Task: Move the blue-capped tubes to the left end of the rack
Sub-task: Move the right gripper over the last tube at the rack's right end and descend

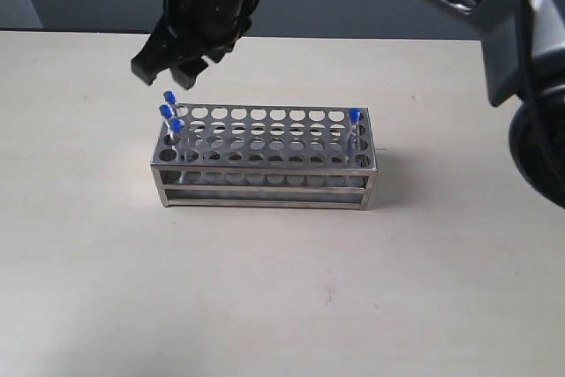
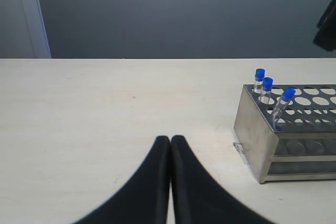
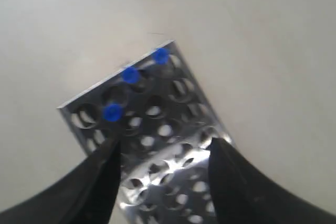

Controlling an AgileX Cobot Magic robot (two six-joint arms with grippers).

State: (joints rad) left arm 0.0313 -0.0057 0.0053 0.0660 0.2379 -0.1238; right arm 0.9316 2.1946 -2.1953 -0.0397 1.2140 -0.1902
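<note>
The steel rack (image 1: 265, 192) stands mid-table. Three blue-capped tubes (image 1: 169, 97) (image 1: 165, 111) (image 1: 176, 125) stand in holes at its left end, and a fourth tube (image 1: 353, 116) stands alone at the right end. My right gripper (image 1: 168, 75) hangs open just above the left three, with nothing between its fingers. Its wrist view looks down on the rack (image 3: 199, 111) and three blue caps (image 3: 160, 55) (image 3: 130, 75) (image 3: 112, 112) beyond the right gripper (image 3: 164, 142). My left gripper (image 2: 170, 139) is shut and empty, low over the table, left of the rack (image 2: 257, 135) and its tubes (image 2: 267, 83).
The pale table (image 1: 265, 306) stretches on all sides of the rack. The right arm's dark body (image 1: 494, 6) crosses the upper right of the exterior view. A grey wall (image 2: 178, 14) runs behind the table's far edge.
</note>
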